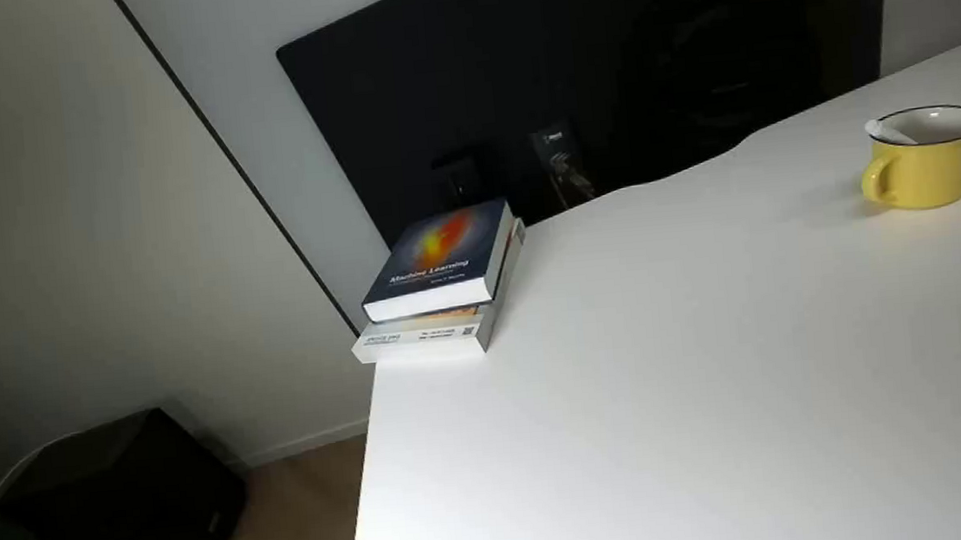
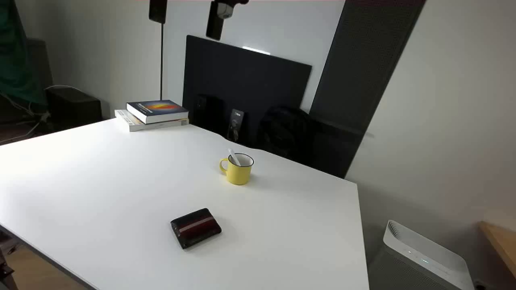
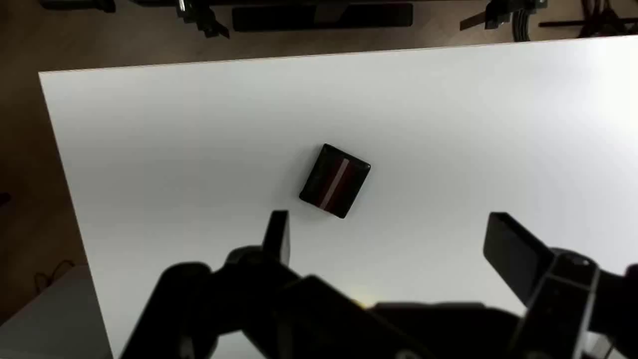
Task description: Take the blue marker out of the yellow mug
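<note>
Bright yellow with a dark rim and a pale inside, the small squat mug [image 1: 929,177] with a side handle stands upright on the smooth white tabletop [image 1: 674,392], at the right of the frame in an exterior view, its handle pointing left. The thin marker [image 2: 234,158] of the task is inside it, tilted: in an exterior view, near the centre of the frame, its white barrel leans at the rim on the handle side and its end rises above the mug. The lower part of the marker is hidden by the mug's wall.

In the wrist view the black 2-finger gripper [image 3: 391,244] fills the bottom of the frame with its fingers spread wide, white tabletop showing between them. At the top edge of the frame in an exterior view, 2 black fingertips [image 2: 215,26] hang well apart. A small yellow patch [image 3: 363,302] shows at the lower middle of the wrist view, mostly covered by the gripper.

Glossy black and dark red, a roughly rectangular case [image 3: 335,181] with a pale streak lies near the centre of the wrist view. In both exterior views a dark blue hardback [image 1: 436,261], titled "Machine Learning", lies on top of a thick white book [image 1: 421,336]. At the lower right of the frame in an exterior view is a white vented appliance [image 2: 427,253]
</note>
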